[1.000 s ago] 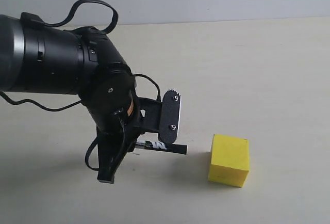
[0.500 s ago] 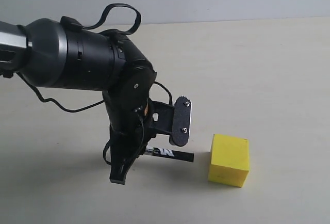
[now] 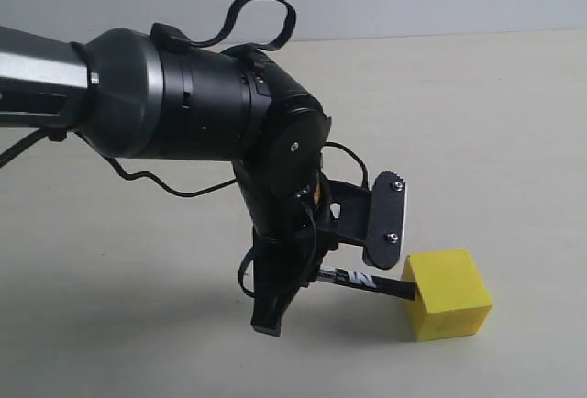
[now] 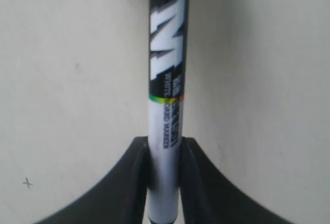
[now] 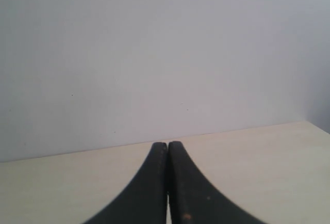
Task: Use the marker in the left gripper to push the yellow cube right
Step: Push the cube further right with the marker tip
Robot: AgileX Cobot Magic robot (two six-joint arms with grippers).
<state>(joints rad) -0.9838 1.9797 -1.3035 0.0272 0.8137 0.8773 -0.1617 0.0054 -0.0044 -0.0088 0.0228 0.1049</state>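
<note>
Edges on the yellow cube are seen to be sharp, and its faces are plain, matte and bright. The cube is set on the pale beige table, low on the right of the exterior view, with three faces shown: the top, a left face in shade and a lit front face. It is turned a little, so its front face is not square to the camera.

A slim marker is held low over the table, pointing toward the cube. Its barrel is white near the grip, with black print and a large white letter on a black band further out. Its black end is seen against the cube's shaded left face, near the upper edge, and appears to touch it.

The left gripper is closed around the white part of the barrel. In the left wrist view the two black fingers are pressed against the marker's sides, parted only by its width. A flat finger plate with two screws is seen just above the marker. The bulky black and grey arm is trailed by black cables.

The right gripper is seen only from its own wrist, fingers pressed together on nothing, facing a pale wall.
</note>
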